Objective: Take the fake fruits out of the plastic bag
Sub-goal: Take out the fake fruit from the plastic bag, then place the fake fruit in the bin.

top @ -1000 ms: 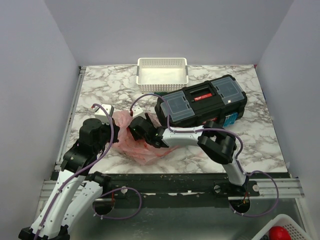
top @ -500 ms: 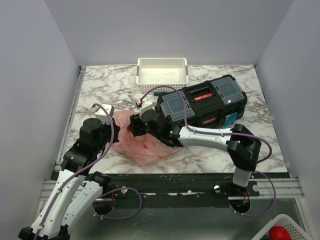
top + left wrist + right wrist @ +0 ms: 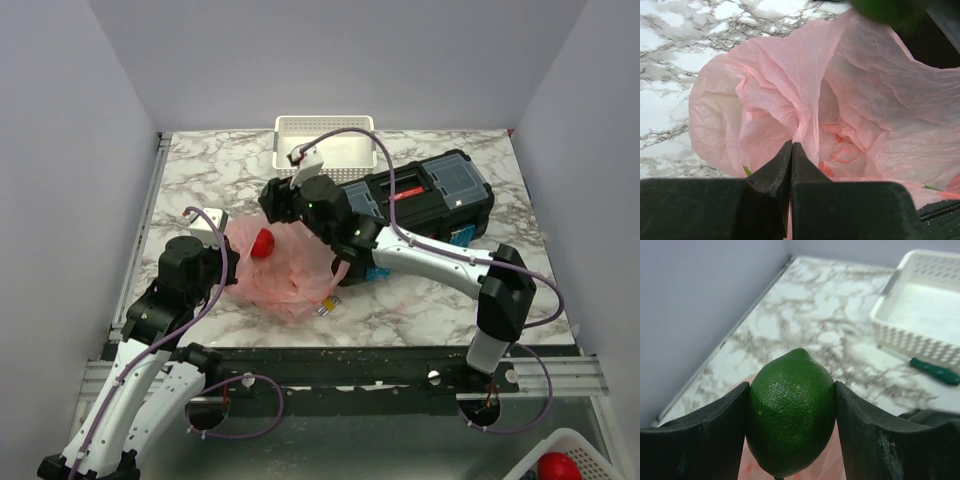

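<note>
Beyond the right pincer (image 3: 791,405) and off to its right, a white perforated basket (image 3: 925,305) stands on the marble table (image 3: 805,315). A green-handled tool (image 3: 936,372), perhaps a screwdriver, lies just before the basket. A black toolbox (image 3: 420,200) sits behind the pincer, to its right. A small yellow clip (image 3: 326,307) lies well back from the pincer, toward the table's near edge.

A blurry green fruit (image 3: 885,7) is cut off by the left wrist view's top edge. A tiny yellow thing (image 3: 327,307) between the plastic bag (image 3: 290,278) and the tabletop's near edge is too small to tell.
</note>
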Controlling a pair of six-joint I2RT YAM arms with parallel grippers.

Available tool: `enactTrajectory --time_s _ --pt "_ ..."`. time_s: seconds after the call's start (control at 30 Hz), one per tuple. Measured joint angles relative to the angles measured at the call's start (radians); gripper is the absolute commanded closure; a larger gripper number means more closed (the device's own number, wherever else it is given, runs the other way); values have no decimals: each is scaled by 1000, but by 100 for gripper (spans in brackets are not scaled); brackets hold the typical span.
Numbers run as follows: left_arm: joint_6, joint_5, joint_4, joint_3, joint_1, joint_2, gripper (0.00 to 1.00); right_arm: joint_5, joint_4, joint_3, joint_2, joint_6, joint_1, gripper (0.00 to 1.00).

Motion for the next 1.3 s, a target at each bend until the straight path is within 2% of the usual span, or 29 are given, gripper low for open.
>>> enactTrajectory --time_s 0.2,0.37,0.57,0.73,1.0,1.13,1.3 --pt "0 -1 -1 0 1 11 100 72 17 145 32 -73 -121 63" --pt "0 0 -2 0 1 23 100 112 17 287 132 -143 -154 63" --pt "0 11 -1 0 1 19 100 133 3 564 383 -217 -231 60" --pt "5 30 -1 0 1 19 100 148 -42 817 619 -263 -313 52" --pt "21 92 -1 0 1 19 100 147 -95 985 816 -304 -392 42" --pt "26 114 -1 0 -2 19 100 147 -108 999 850 -309 -414 31" --pt "30 121 -1 0 -12 18 100 146 -130 1001 868 -311 -425 8"
